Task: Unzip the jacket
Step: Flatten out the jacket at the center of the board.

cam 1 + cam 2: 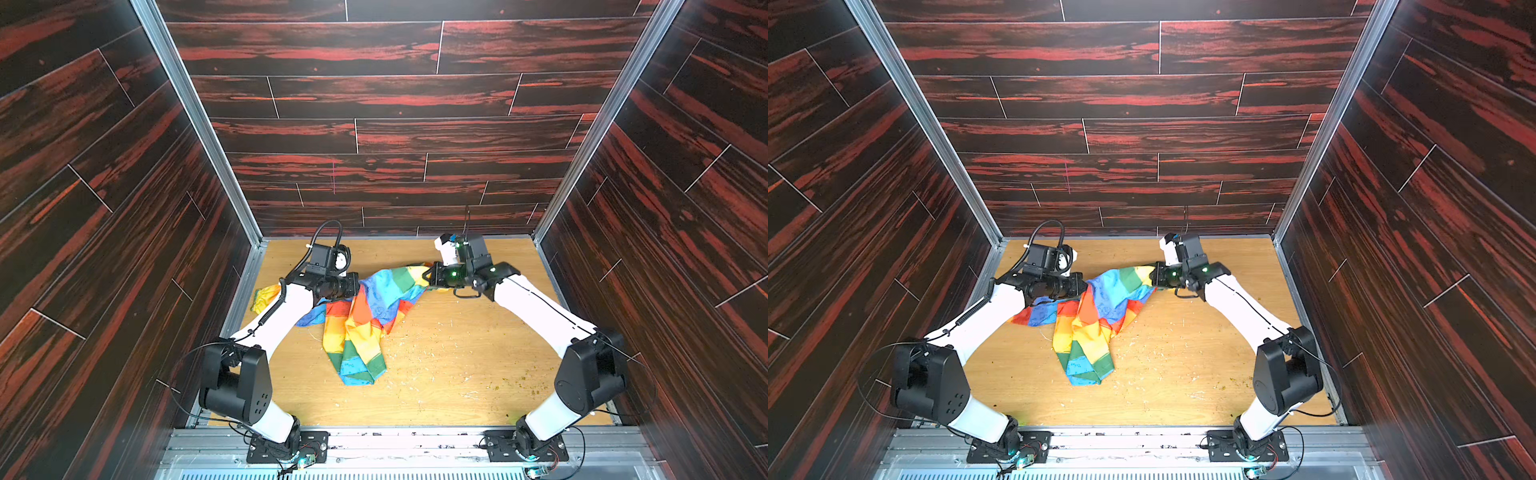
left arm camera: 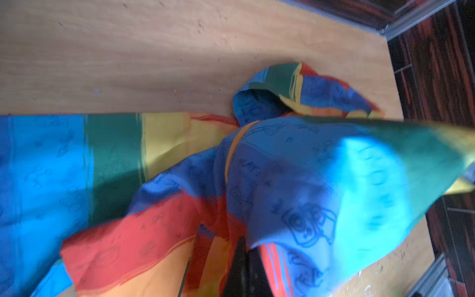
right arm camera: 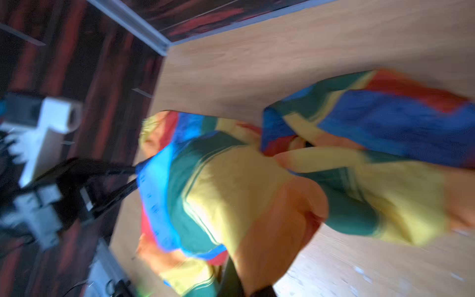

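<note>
I held the jacket (image 1: 361, 332) stretched between the left claw (image 1: 356, 286) and the right claw (image 1: 427, 276), both clenched on its cloth, to spread it flat for unzipping.

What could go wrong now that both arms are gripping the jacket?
Left fingers and right fingers pinch the crumpled jacket with cloth stretched between them; pulling apart could strain fabric, not open it. No zipper pull shows clearly in any view, so the grip may be off the zipper.
</note>
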You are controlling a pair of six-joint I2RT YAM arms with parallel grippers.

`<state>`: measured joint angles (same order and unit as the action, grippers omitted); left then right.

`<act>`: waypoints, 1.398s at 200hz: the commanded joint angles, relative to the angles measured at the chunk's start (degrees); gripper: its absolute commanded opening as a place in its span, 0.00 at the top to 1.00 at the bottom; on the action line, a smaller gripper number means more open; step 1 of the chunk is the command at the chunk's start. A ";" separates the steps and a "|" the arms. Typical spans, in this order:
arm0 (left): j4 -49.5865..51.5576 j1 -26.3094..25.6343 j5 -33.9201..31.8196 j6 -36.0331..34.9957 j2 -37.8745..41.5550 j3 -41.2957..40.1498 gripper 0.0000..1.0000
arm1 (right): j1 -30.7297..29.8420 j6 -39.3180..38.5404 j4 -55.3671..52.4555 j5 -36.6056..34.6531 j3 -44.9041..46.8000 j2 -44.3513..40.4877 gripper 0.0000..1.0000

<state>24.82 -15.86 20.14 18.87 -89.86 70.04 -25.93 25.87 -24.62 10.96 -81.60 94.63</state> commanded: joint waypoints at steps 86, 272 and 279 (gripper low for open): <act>3.30 -1.11 -10.18 0.77 -9.35 8.49 1.00 | 2.90 -0.34 7.62 -15.43 13.92 -6.78 0.35; 2.69 0.83 -6.92 -0.68 -16.56 10.47 1.00 | -15.84 12.62 22.69 -2.99 17.83 16.85 0.44; 2.69 0.83 -6.83 -0.68 -16.65 10.47 1.00 | -15.82 12.65 22.44 -2.18 17.12 17.70 0.45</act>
<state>27.42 -15.38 12.64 18.63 -105.82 79.70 -41.47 37.52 -2.07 6.31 -62.33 108.92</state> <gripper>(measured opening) 0.044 0.558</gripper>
